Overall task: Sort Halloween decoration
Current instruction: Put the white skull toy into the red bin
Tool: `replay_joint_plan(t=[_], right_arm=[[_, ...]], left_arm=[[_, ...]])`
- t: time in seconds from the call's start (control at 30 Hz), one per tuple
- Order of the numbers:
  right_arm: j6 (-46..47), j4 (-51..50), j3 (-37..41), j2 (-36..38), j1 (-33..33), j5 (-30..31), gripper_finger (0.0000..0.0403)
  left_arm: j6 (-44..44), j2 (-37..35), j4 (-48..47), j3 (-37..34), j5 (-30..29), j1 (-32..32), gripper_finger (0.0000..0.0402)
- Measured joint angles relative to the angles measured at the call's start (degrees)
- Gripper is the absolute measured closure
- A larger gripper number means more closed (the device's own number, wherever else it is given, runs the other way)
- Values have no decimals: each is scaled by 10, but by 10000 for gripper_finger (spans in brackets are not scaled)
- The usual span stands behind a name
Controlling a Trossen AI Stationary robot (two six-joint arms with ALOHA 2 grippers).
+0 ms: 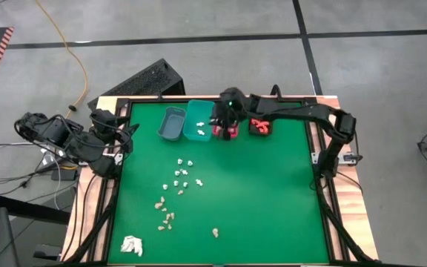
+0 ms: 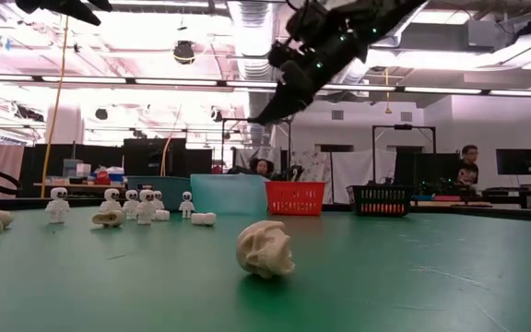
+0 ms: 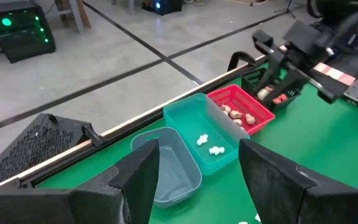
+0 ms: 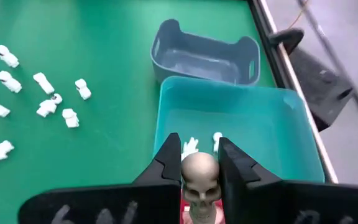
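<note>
Beige plastic skull (image 4: 200, 177) sits pinched between the right gripper (image 4: 199, 169) fingers, held up off the green table mat (image 1: 258, 193) directly over the red mesh bin (image 1: 224, 130); teal plastic bin (image 4: 241, 127) with two white skeleton figures (image 4: 190, 147) lies just ahead of it, grey bin (image 4: 204, 53) beyond. More white skeletons (image 1: 184, 174) and tan skulls (image 1: 166, 215) scatter mid-table. Left gripper (image 3: 197, 180) waits spread open at the table's left edge.
</note>
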State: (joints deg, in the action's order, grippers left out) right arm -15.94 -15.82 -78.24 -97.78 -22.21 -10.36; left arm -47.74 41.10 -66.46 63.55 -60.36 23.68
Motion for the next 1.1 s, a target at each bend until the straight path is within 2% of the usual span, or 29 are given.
replay_joint_plan(t=[0.23,0.4,0.53,0.63,0.83,1.1], right_arm=[[11,30,71,6,-54,-37,346],[50,144,140,8,-76,-88,346],[96,265,186,8,-87,-88,346],[117,306,207,8,-102,-83,346],[154,295,223,7,-127,-77,335],[160,261,223,5,-132,-77,255]], left_arm=[[-1,0,0,0,-4,0,191],[-6,0,0,0,-23,0,191],[-11,0,0,0,-30,0,191],[-12,0,0,0,-31,0,191],[-12,0,0,0,-34,0,191],[-15,0,0,0,-45,0,191]])
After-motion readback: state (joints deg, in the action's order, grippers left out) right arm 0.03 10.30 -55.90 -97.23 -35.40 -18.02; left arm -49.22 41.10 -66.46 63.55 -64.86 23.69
